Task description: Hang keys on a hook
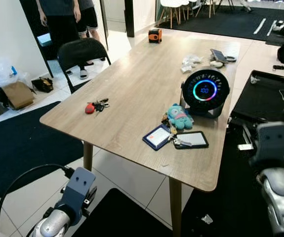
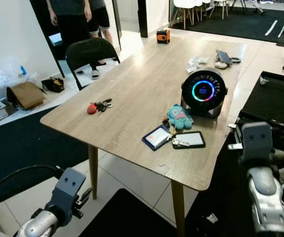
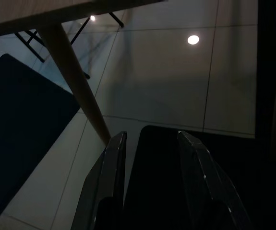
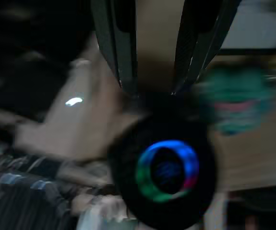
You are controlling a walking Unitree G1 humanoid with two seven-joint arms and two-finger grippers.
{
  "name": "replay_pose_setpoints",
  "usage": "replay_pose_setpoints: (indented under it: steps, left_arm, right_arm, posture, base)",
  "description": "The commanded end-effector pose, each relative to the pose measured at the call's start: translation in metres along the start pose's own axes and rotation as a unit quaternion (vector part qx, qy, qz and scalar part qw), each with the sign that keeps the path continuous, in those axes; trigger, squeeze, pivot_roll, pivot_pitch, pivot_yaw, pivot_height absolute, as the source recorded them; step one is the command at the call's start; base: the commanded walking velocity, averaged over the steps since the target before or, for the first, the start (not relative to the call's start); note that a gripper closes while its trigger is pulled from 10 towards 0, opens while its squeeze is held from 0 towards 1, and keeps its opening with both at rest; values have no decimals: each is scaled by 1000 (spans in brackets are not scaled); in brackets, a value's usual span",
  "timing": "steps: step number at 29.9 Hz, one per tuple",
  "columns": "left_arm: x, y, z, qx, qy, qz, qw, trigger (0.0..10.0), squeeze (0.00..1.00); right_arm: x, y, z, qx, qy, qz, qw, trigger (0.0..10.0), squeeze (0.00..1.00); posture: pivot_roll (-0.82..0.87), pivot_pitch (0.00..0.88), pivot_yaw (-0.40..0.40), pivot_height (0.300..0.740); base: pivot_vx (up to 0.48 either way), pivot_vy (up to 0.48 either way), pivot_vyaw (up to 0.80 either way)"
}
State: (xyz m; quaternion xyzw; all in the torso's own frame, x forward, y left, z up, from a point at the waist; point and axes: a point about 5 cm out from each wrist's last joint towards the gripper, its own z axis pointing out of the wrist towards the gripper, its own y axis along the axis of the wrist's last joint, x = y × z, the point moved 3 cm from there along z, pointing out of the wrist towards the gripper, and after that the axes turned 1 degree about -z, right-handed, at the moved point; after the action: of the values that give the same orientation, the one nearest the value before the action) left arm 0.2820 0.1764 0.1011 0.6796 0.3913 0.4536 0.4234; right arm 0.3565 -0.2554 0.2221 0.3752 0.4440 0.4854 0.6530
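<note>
Open room: bare counter [image 1: 132,94] around my keys [image 1: 97,105]
Obstacles: round fan [image 1: 205,92], plush toy [image 1: 179,117], card holders [image 1: 175,138] on my right

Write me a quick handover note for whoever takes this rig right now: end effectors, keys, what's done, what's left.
Left end effector: open, empty, in front of the table's near edge, well above the floor.
Right end effector: open, empty, pointed at the round lit device; view blurred.
Keys, with a red fob: lying on the wooden table toward its left edge, untouched.
Done: nothing yet.
Left: reach the keys, grasp them, find a hook and hang them.
</note>
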Motion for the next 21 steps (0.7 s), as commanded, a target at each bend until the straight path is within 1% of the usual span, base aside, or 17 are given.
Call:
replay_pose_setpoints:
  steps: [1,2,3,4,5,6,8,9,12,13,15,17,19,21]
  left_arm:
    - [3,0,-1,5,8,-2,1000,10000,0]
    - [3,0,-1,5,8,-2,1000,10000,0]
    - [5,2,-1,2,12,-2,1000,10000,0]
    - [5,2,-1,2,12,-2,1000,10000,0]
    - [7,6,-2,-2,16,-2,1000,10000,0]
    - [7,6,-2,-2,16,-2,1000,10000,0]
    - [12,10,-4,-6,25,-1,1000,10000,0]
    - [12,10,-4,-6,25,-1,1000,10000,0]
    - [14,11,-7,-6,30,0,1000,10000,0]
    - [14,11,-7,-6,30,0,1000,10000,0]
    - [14,11,-8,-5,31,0,1000,10000,0]
    - [14,11,-9,-5,31,0,1000,10000,0]
    - [14,10,-9,-4,31,-1,1000,10000,0]
    - [12,10,-9,-3,29,-2,1000,10000,0]
  right_arm:
    - [31,-17,5,43,44,57,996,10000,0]
    - [31,-17,5,43,44,57,996,10000,0]
    - [46,-19,9,49,62,74,994,10000,0]
    - [46,-19,9,49,62,74,994,10000,0]
    - [60,-20,12,57,78,87,991,10000,0]
    - [60,-20,12,57,78,87,991,10000,0]
    - [82,-21,17,67,102,105,987,10000,0]
    - [82,-21,17,67,102,105,987,10000,0]
    - [102,-20,22,83,124,132,980,10000,0]
    - [102,-20,22,83,124,132,980,10000,0]
    - [109,-17,23,82,140,134,978,10000,0]
    - [111,-15,23,81,146,132,977,10000,0]
    - [111,-16,23,85,150,124,977,10000,0]
    - [106,-21,19,101,147,118,977,10000,0]
  posture:
    - [112,197,101,740]
    - [112,197,101,740]
    - [125,199,98,740]
    - [125,199,98,740]
    - [142,203,94,740]
    - [142,203,94,740]
    - [155,209,91,740]
    - [155,209,91,740]
    - [167,215,89,740]
    - [167,215,89,740]
    - [166,216,87,740]
    - [163,217,87,740]
    - [162,217,86,740]
    - [152,220,89,740]
  base:
    - [0,0,0]
    - [0,0,0]
    - [0,0,0]
    - [0,0,0]
    - [0,0,0]
    - [0,0,0]
    - [0,0,0]
    - [0,0,0]
    - [0,0,0]
    - [0,0,0]
    - [0,0,0]
    - [0,0,0]
    - [0,0,0]
    - [0,0,0]
